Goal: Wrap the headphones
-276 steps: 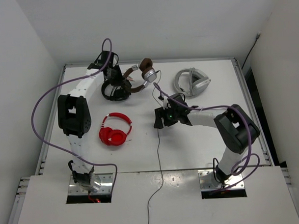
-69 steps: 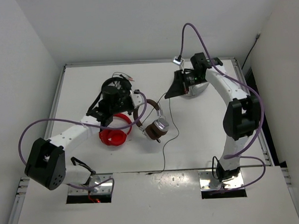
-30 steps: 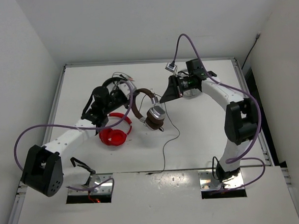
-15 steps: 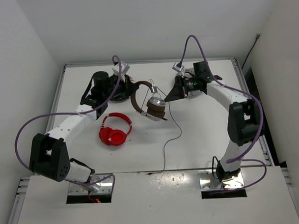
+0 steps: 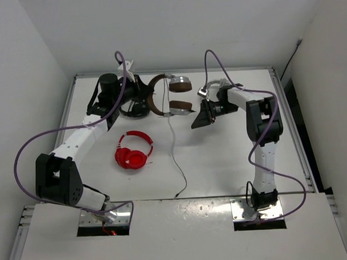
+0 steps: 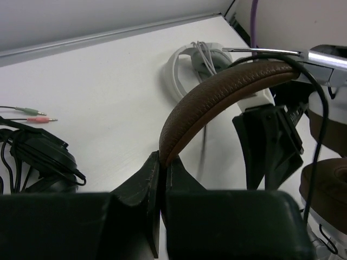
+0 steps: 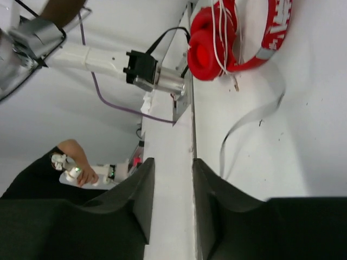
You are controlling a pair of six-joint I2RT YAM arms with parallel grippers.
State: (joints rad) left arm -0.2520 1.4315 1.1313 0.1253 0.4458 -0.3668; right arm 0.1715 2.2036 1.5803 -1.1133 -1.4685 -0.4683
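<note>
The left gripper (image 6: 161,162), jaws clamped on the brown-banded, silver-cupped headphones (image 6: 217,97), holds them up so their thin cable (image 5: 173,147) dangles; the right gripper (image 7: 172,161) waits, jaws parted and empty.

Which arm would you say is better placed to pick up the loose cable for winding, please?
Probably right. The right gripper is open and empty beside the headphones, near their trailing cable; the left gripper is shut on the headband, holding them.

Bright even light, soft shadows, sharp
</note>
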